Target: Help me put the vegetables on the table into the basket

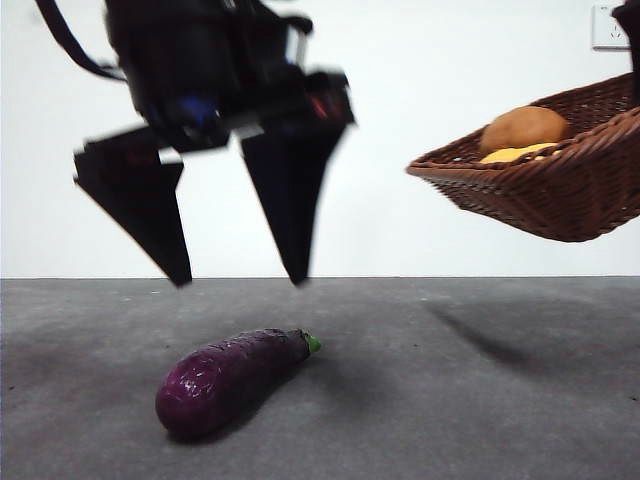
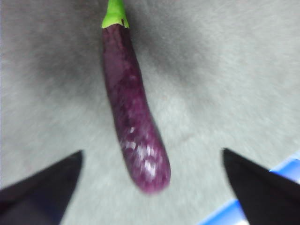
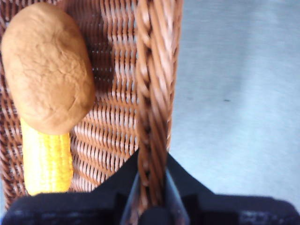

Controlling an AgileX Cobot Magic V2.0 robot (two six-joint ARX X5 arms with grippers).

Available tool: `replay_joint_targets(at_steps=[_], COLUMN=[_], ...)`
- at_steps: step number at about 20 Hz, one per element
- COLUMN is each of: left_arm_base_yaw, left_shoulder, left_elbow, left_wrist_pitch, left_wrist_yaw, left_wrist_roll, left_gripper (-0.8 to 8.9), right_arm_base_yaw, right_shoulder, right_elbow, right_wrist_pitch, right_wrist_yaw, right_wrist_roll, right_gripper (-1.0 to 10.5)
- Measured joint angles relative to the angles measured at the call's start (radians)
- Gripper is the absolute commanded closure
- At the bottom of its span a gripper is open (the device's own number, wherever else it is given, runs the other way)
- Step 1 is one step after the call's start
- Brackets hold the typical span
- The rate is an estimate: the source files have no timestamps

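Your eggplant (image 1: 232,378) is lying on the surface (image 1: 480,420) directly beneath the left claw (image 1: 238,280), clear of both tips, its long axis running between the jaws with the green stem pointing away. That claw is hanging wide and holding nothing. Farther off, your right claw (image 3: 152,187) is clamping the rim of the raised basket (image 1: 560,200), potato (image 1: 524,128) and yellow vegetable (image 1: 515,153) sitting inside.

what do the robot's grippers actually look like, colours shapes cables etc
The left gripper has two matte black, wedge-shaped jaws tapering to points, under a bulky black body with small red and blue accents and a black cable looping off its upper side. The right gripper is also black, with broad flat jaws; no markings are legible on either.
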Motion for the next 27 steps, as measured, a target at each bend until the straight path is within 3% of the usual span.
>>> replay_joint_targets(at_steps=[4, 11, 14, 16, 17, 21, 27], left_arm_base_yaw=[0.021, 0.081, 0.082, 0.082, 0.082, 0.082, 0.080], left_shoulder=[0.080, 0.162, 0.167, 0.168, 0.168, 0.168, 0.097], left_elbow=[0.000, 0.000, 0.000, 0.000, 0.000, 0.000, 0.092], left_wrist_pitch=[0.037, 0.048, 0.047, 0.041, 0.041, 0.058, -0.034], left_wrist_yaw=[0.007, 0.037, 0.048, 0.048, 0.048, 0.048, 0.077], left_wrist_roll=[0.018, 0.054, 0.088, 0.114, 0.126, 0.160, 0.172], left_gripper=[2.79, 3.06, 5.57, 7.80, 8.25, 8.23, 8.22], right_arm_base_yaw=[-0.066, -0.072, -0.072, -0.072, -0.072, -0.072, -0.048], right_shoulder=[0.000, 0.000, 0.000, 0.000, 0.000, 0.000, 0.000], right_elbow=[0.000, 0.000, 0.000, 0.000, 0.000, 0.000, 0.000], right_wrist_pitch=[0.000, 0.000, 0.000, 0.000, 0.000, 0.000, 0.000], right_wrist_yaw=[0.000, -0.029, -0.052, -0.052, -0.052, -0.052, -0.050], right_wrist_roll=[-0.002, -0.006, -0.006, -0.007, -0.008, -0.008, -0.005], right_gripper=[9.5, 9.5, 9.5, 9.5, 9.5, 9.5, 9.5])
